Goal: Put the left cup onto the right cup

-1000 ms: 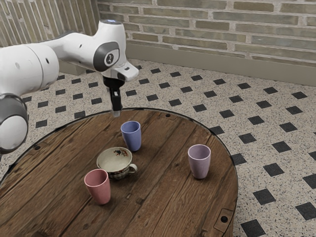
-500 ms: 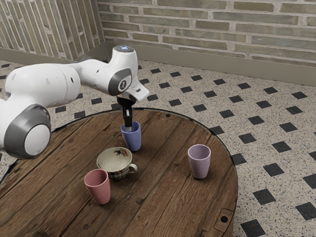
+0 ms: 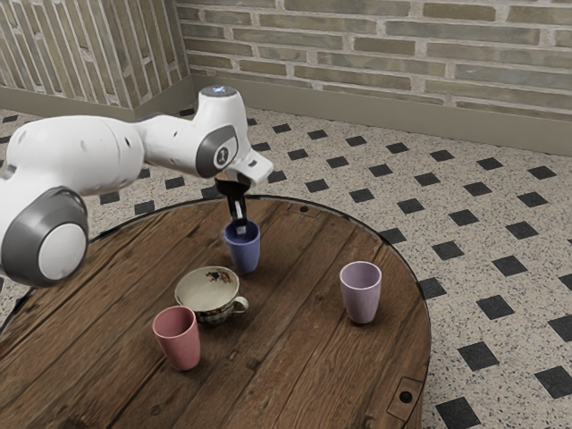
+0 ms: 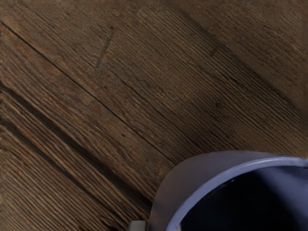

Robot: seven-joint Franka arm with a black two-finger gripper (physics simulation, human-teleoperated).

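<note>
- The end effector (image 3: 239,219) points straight down at the far-side rim of the blue cup (image 3: 243,252), its tip level with the cup's mouth.
- From the side camera I cannot tell whether the end effector is closed on the rim or merely standing at it.
- The blue cup is upright on the bench (image 3: 313,366), towards its far edge, just behind the patterned teacup (image 3: 210,293).
- In the wrist view, the blue cup's rim and dark interior (image 4: 231,192) lie in the lower-right corner, with bench planks (image 4: 96,96) filling the rest.
- The lilac cup (image 3: 361,291) stands upright, well apart, towards the exterior view's right.
- The pink cup (image 3: 177,337) stands upright just in front of the teacup, nearer the camera.
</note>
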